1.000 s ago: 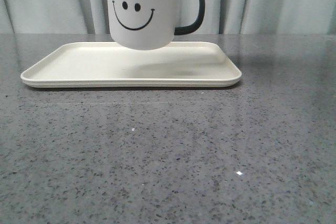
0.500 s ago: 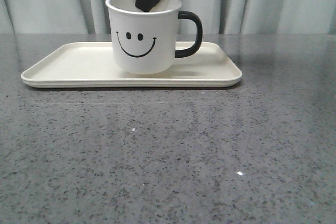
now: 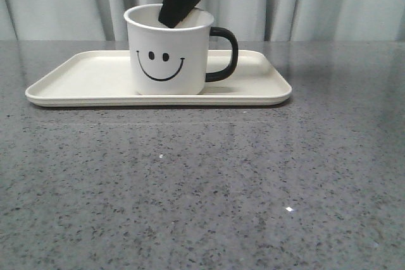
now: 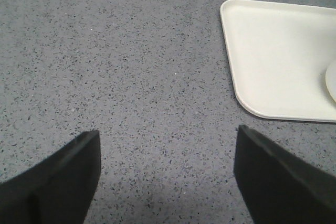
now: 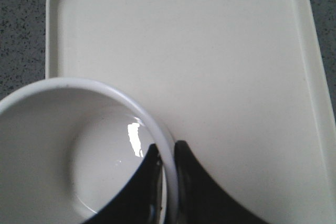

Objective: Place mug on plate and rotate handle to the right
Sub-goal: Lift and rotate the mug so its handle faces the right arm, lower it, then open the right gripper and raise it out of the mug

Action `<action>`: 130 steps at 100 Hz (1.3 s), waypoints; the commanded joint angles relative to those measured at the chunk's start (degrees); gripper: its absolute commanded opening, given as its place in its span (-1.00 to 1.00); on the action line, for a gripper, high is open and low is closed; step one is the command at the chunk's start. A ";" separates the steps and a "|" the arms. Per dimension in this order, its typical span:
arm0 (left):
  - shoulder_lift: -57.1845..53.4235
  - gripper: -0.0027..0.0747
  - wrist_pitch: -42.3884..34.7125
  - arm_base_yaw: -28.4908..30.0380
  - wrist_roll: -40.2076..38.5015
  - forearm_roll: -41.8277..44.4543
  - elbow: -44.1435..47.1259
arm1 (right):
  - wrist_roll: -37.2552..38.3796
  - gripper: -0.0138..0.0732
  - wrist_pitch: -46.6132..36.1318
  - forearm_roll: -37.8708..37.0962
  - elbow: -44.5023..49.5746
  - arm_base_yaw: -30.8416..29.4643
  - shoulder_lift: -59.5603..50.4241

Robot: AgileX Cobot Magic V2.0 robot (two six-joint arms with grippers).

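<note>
The mug (image 3: 169, 52) stands upright on the plate (image 3: 88, 79), a little right of the plate's middle in the front view, its smiley face toward the camera and its handle (image 3: 226, 54) pointing to the right. The plate lies flat on the grey speckled surface (image 3: 202, 181), in front of a pale curtain (image 3: 329, 1).

The right claw (image 5: 167, 182) reaches down from above and pinches the mug's wall at the rim – one finger inside the cup, the other outside, the white rim running between them. The mug's base appears to rest on the plate.

The left claw (image 4: 167, 177) hangs over bare surface just beside a corner of the plate – its two dark fingers (image 4: 58, 182) are spread wide with nothing between them
</note>
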 commanded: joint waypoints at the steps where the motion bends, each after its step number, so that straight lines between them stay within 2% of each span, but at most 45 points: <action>1: 0.07 0.39 -3.99 0.15 -0.41 0.38 -1.51 | -1.12 -0.82 3.13 2.27 -1.80 -0.40 -2.99; 61: 0.07 0.39 -3.99 0.15 -0.41 0.38 -1.51 | -1.12 -0.80 1.06 2.27 -1.80 -0.40 -2.69; 71: 0.07 0.39 -3.99 0.15 -0.41 0.38 -1.51 | -1.12 -0.66 0.65 2.27 -1.80 -0.40 -2.69; 99: 0.07 0.39 -3.99 0.15 -0.41 0.38 -1.51 | -0.72 0.05 -1.93 2.27 -1.80 -0.40 -2.80; 111: 0.07 0.39 -3.99 0.15 -0.41 0.38 -1.51 | 0.61 0.18 -5.25 2.27 -1.80 -0.40 -2.90; 130: 0.07 0.39 -3.99 0.15 -0.41 0.38 -1.51 | 1.30 0.26 -9.41 2.27 -1.80 -0.40 -4.19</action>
